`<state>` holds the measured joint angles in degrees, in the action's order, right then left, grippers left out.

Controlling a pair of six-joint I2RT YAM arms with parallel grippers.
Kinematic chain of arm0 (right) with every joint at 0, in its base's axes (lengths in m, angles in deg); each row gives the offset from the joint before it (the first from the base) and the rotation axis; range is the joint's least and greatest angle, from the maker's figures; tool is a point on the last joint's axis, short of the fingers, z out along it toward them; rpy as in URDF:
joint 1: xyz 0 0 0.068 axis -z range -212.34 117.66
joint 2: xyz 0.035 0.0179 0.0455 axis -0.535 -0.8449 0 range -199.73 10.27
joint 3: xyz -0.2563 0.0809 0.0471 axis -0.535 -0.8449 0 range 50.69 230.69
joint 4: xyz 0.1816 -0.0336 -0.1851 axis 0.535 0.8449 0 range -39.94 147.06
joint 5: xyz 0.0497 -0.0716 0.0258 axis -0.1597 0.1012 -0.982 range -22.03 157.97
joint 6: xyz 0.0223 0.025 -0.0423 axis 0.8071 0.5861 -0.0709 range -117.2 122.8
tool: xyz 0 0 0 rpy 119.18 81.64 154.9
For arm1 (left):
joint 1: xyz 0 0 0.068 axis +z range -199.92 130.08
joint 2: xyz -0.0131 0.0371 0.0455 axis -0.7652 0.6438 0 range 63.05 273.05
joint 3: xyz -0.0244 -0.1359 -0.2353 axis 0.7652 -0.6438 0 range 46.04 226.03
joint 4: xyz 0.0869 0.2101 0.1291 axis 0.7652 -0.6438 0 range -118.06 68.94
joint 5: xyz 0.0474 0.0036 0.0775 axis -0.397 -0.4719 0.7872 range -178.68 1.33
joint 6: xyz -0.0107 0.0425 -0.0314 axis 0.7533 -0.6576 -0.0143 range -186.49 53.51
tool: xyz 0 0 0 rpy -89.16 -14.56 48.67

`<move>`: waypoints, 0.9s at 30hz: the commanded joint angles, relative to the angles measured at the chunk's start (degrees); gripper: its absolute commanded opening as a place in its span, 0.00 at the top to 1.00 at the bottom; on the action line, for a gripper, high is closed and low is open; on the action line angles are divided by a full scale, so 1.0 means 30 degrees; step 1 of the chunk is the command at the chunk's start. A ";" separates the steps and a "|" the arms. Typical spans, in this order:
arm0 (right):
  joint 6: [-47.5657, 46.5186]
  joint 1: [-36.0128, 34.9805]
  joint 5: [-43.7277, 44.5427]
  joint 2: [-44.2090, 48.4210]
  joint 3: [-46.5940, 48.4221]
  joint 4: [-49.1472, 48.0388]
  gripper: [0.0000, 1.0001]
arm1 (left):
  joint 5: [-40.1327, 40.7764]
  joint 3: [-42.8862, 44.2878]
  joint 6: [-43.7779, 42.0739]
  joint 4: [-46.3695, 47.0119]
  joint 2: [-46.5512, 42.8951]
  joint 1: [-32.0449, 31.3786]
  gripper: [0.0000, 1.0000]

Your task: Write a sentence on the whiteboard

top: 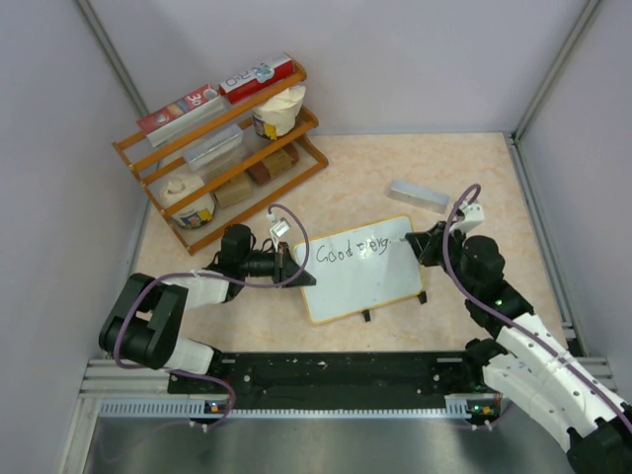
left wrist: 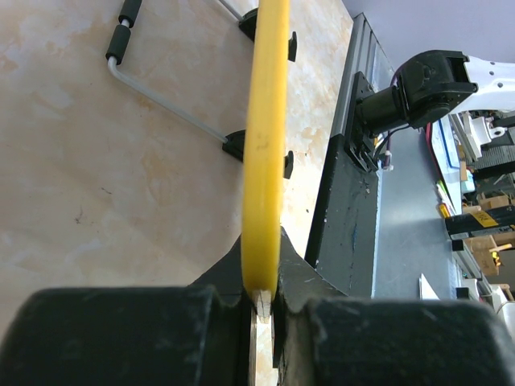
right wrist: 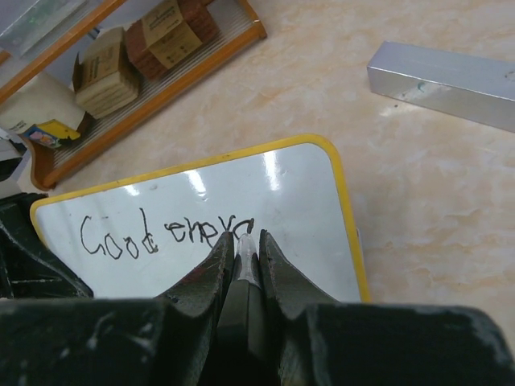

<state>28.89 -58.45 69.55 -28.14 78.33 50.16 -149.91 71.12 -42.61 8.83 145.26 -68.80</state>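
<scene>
Yellow-rimmed whiteboard (right wrist: 302, 205), thin black sentence (right wrist: 173, 233) starting "Good", left jaws clamped on its edge, right jaws gripping marker (right wrist: 245, 265).

- My left gripper (left wrist: 261, 304) pinches the whiteboard (left wrist: 267, 121) by its yellow rim, seen edge-on.
- Two black feet (left wrist: 235, 146) clip that rim.
- A bent metal rod (left wrist: 161, 100) reaches the nearer foot, over the beige table (left wrist: 88, 209).

The whiteboard (top: 367, 286) sits mid-frame in the top view; it is a white rectangle with a thin tan rim, rounded corners and two small black feet on its lower edge; its long sides rise slightly rightward; the sentence (top: 354, 251) crosses its upper part in thin black handwriting, "Good" then an unclear word.
</scene>
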 commanded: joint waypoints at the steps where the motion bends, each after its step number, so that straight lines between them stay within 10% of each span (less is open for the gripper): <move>1: -0.0229 0.0206 0.0673 -0.0028 0.1217 -0.0589 1.00 | 0.1251 0.0224 -0.1163 -0.0383 -0.0276 -0.0213 1.00; 27: -0.0258 0.0236 0.1347 -0.0877 0.0192 -0.0151 1.00 | 0.1221 0.0224 -0.1192 -0.0354 -0.0218 -0.0271 1.00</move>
<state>28.80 -58.41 73.09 -31.94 79.55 49.77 -149.80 71.12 -42.63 8.87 145.26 -68.91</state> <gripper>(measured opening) 0.106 0.081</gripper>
